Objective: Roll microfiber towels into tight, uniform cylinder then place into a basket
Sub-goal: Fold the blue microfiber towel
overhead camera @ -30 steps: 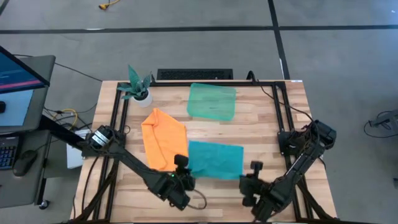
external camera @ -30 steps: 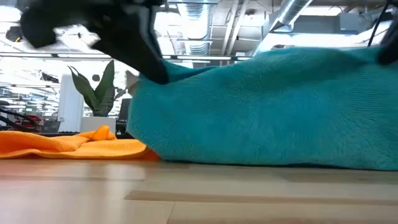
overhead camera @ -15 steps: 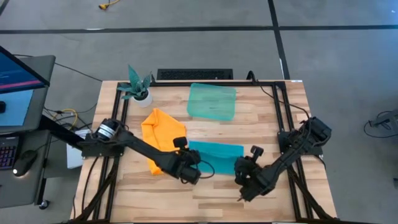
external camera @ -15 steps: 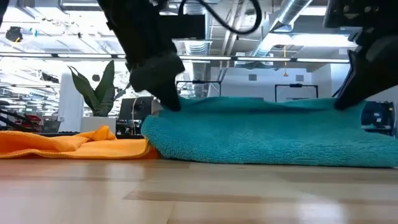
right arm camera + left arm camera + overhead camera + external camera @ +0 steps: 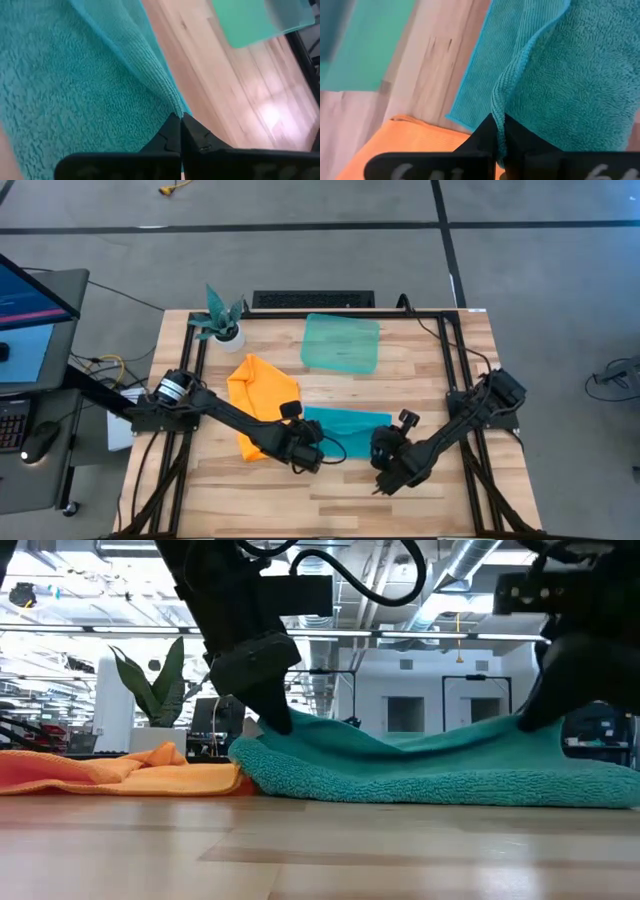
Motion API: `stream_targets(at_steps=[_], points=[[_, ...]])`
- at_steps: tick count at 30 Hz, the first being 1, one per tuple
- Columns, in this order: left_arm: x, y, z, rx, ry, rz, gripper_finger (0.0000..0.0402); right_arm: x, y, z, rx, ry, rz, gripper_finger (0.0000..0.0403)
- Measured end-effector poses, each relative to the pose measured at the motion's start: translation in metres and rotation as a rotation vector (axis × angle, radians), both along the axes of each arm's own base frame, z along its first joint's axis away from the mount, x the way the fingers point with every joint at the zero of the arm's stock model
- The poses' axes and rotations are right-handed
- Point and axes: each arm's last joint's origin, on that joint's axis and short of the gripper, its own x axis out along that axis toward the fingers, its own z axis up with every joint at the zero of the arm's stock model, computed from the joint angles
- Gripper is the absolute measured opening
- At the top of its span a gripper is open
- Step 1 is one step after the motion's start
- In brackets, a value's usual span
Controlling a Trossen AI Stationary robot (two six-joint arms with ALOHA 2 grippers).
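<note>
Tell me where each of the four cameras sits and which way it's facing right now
High view: overhead, looking straight down at the table; both arms show.
Low view: tabletop height, level across; turquoise towel, both grippers pinching it.
Left wrist view: on the left arm; left gripper nips a towel fold.
Right wrist view: on the right arm; right gripper nips the other end.
Shared: both wrist views show the green basket beyond.

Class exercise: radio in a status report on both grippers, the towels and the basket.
Left gripper and right gripper each shut on turquoise towel edge, folded over. Orange towel flat beside it, touching. Basket empty, path clear.
</note>
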Motion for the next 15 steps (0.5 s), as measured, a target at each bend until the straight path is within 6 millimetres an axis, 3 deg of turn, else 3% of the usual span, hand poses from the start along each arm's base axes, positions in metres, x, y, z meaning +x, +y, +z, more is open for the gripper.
stream_targets(at_steps=[6, 15], points=[[0.000, 0.000, 0.000, -0.004, -0.007, 0.010, 0.0002, 0.006, -0.006, -0.012, -0.017, 0.037, -0.032, 0.0021], [0.001, 0.003, 0.000, -0.004, -0.008, 0.019, 0.0002, 0.010, -0.011, -0.014, 0.010, 0.024, -0.093, 0.0012]])
